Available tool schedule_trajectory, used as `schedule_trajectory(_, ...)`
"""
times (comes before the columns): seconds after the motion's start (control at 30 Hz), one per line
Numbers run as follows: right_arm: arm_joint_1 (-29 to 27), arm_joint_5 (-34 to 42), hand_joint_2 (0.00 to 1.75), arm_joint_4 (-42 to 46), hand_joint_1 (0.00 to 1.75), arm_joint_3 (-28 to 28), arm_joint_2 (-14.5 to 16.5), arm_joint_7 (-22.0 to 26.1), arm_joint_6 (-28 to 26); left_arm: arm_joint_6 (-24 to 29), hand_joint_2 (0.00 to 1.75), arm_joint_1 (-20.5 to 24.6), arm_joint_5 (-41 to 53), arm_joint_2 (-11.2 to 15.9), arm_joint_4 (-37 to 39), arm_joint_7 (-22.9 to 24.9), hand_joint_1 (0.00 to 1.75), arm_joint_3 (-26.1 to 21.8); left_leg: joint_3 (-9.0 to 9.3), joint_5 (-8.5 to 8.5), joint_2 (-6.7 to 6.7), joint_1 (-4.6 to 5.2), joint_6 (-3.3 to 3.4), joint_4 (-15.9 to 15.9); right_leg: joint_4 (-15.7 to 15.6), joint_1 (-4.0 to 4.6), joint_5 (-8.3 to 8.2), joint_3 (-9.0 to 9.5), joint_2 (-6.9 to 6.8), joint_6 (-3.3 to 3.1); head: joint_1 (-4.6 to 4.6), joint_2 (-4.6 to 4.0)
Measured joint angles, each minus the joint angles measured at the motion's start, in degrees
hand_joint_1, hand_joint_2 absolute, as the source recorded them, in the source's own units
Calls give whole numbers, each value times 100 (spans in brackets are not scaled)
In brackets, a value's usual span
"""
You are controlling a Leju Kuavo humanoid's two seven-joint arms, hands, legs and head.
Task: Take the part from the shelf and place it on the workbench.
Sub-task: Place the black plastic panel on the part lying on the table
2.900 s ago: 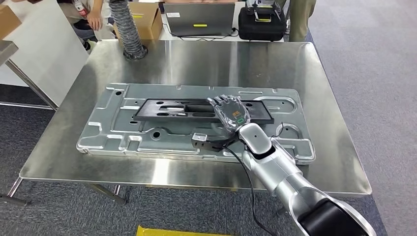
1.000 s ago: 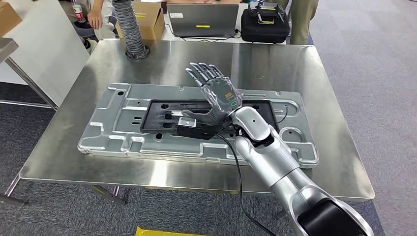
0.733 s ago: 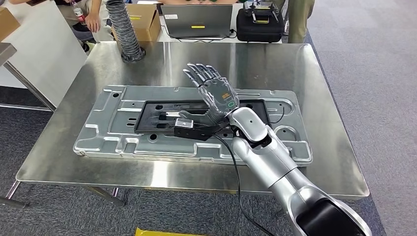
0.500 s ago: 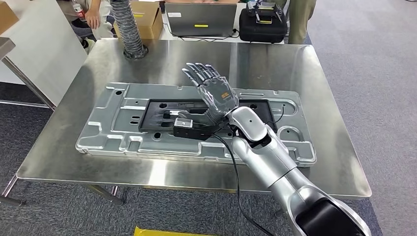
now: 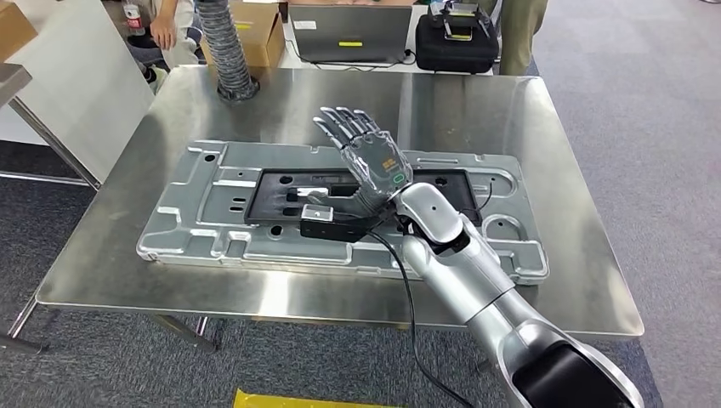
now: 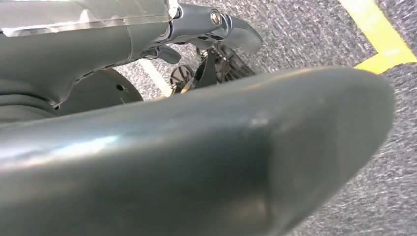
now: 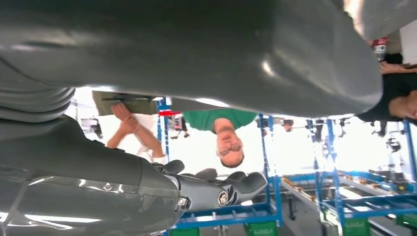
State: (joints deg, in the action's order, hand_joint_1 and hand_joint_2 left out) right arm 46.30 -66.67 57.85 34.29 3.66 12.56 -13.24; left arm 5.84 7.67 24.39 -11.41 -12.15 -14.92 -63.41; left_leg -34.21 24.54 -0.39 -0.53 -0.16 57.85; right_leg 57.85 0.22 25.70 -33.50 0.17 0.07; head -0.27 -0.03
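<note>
The part, a flat black slotted frame (image 5: 281,191), lies in the recess of a large grey stamped metal panel (image 5: 204,229) on the steel workbench (image 5: 476,110). My right hand (image 5: 370,161) hovers above the frame's middle with its fingers straight and spread and its back toward the head camera; it holds nothing and does not touch the frame. In the right wrist view its dark fingers (image 7: 221,189) stretch out with nothing in them. My left hand (image 6: 196,29) hangs over the grey carpet and holds nothing; its thick thumb blocks much of that view.
A ribbed grey hose (image 5: 228,51) stands at the bench's far left. Behind the bench are a cardboard box (image 5: 255,34), a laptop (image 5: 349,32) and a black case (image 5: 455,42). A person (image 5: 161,25) sits at the far left. Yellow floor tape (image 6: 378,34) crosses the carpet.
My right hand has risen off the black frame and moved left, its fingers now spread in the air. Over the last second it has hardly moved; the head view sways a little.
</note>
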Motion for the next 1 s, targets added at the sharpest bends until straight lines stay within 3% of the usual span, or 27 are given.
schedule_trajectory(0.07, 4, 1, 0, 0, 0, 0, 2, -5, 2, 10, 0, -1, 0, 2, 0, 3, 0, 0, -22, 34, 3, -5, -63, 26, -46, -28, -47, -1, -4, -63, 0, -1)
schedule_trajectory(0.1, 9, 1, 0, 1, 0, 0, 4, -8, 2, 14, 0, -1, 0, 2, 0, 2, 0, 0, -69, 130, 5, -6, -91, 142, -76, -44, -74, 2, -11, -96, -9, -1)
schedule_trajectory(0.13, 12, 1, 0, 1, 0, 0, 7, -8, 2, 15, 0, -1, 0, 3, 0, 2, 0, 0, -162, 291, 6, -10, -115, 374, -102, -60, -97, 4, -20, -123, -19, -1)
schedule_trajectory(0.2, 10, 1, 0, -1, 0, 1, 7, -15, 2, 12, 0, -6, 0, 5, 0, 1, 0, 0, -463, 695, 8, -22, -154, 1133, -103, -52, -116, -18, -31, -146, -37, -1)
schedule_trajectory(0.23, 5, 1, 0, -1, 0, 3, 7, -20, 2, 10, 0, -10, 1, 6, 0, 1, 0, 0, -594, 825, 8, -25, -169, 1468, -95, -48, -122, -33, -34, -149, -38, -1)
schedule_trajectory(0.27, -1, -1, 0, -2, 0, 4, 6, -30, 2, 7, 0, -14, 2, 7, 0, 1, 0, 0, -643, 852, 8, -26, -176, 1630, -85, -45, -127, -46, -35, -148, -38, -1)
schedule_trajectory(0.3, -5, -2, 0, -2, 0, 5, 6, -40, 2, 3, 0, -16, 5, 8, 0, 2, 0, 0, -581, 770, 9, -26, -176, 1558, -74, -44, -132, -56, -34, -145, -39, -1)
schedule_trajectory(0.33, -6, -4, 0, -1, 0, 7, 6, -54, 1, -1, 0, -14, 9, 9, 0, 3, 0, 0, -413, 603, 9, -27, -170, 1262, -62, -44, -134, -59, -33, -140, -39, -1)
schedule_trajectory(0.4, -2, -7, 0, 0, 0, 7, 5, -81, 0, -7, 0, -2, 15, 13, 0, 12, 0, 0, 11, 292, 8, -21, -139, 448, -32, -31, -134, -72, -27, -113, -39, -1)
schedule_trajectory(0.47, 3, -14, 0, 2, 0, 7, 2, -97, -1, -6, 0, 17, 20, 14, 0, 30, 0, 1, 199, 192, 2, -8, -81, 37, -8, -8, -153, -109, -21, -56, -36, 0)
schedule_trajectory(0.57, 3, -23, 0, 3, 0, 7, -4, -111, -3, 21, 0, 29, 29, 15, 0, 46, 0, 2, 170, 145, 1, -8, 30, 3, 4, -10, -175, -151, -17, 39, -34, 0)
schedule_trajectory(0.63, 10, -23, 0, 3, 0, 8, -16, -121, -4, 31, 0, 42, 34, 14, 0, 52, 0, 3, 147, 86, 16, -21, 112, -35, 231, -27, 23, -248, -16, 100, -29, -1)
schedule_trajectory(0.73, -2, -23, 0, 2, 0, 8, -48, -129, -6, 23, 0, 59, 37, 14, 0, 66, 0, 4, 50, 17, 24, -17, 164, -38, 1344, -54, 637, -708, -16, 170, -26, -1)
schedule_trajectory(0.77, -15, -23, 0, 2, 0, 9, -59, -131, -7, 20, 0, 60, 37, 14, 0, 70, 0, 4, 14, -5, 25, -13, 164, -34, 1634, -58, 746, -811, -16, 179, -26, -1)
schedule_trajectory(0.8, -24, -23, 0, 1, 0, 9, -67, -133, -8, 18, 0, 59, 37, 14, 0, 75, 0, 4, -13, -22, 24, -10, 161, -29, 1659, -58, 720, -783, -16, 174, -26, -1)
schedule_trajectory(0.83, -29, -23, 0, 1, 0, 9, -73, -137, -8, 18, 0, 59, 36, 14, 0, 78, 0, 4, -31, -37, 23, -6, 154, -24, 1436, -56, 594, -628, -16, 157, -26, -1)
schedule_trajectory(0.93, -11, -25, 0, 9, 0, 9, -81, -143, -14, 17, 0, 65, 36, 10, 0, 81, 0, 5, -59, -73, 18, 14, 111, -9, 244, -22, 180, 66, -18, 50, -28, -1)
schedule_trajectory(1.0, -3, -29, 0, 15, 0, 9, -86, -145, -17, 17, 0, 70, 37, 8, 0, 86, 0, 7, -81, -104, 21, 24, 57, -6, -35, 12, 140, 190, -18, -4, -31, 1)
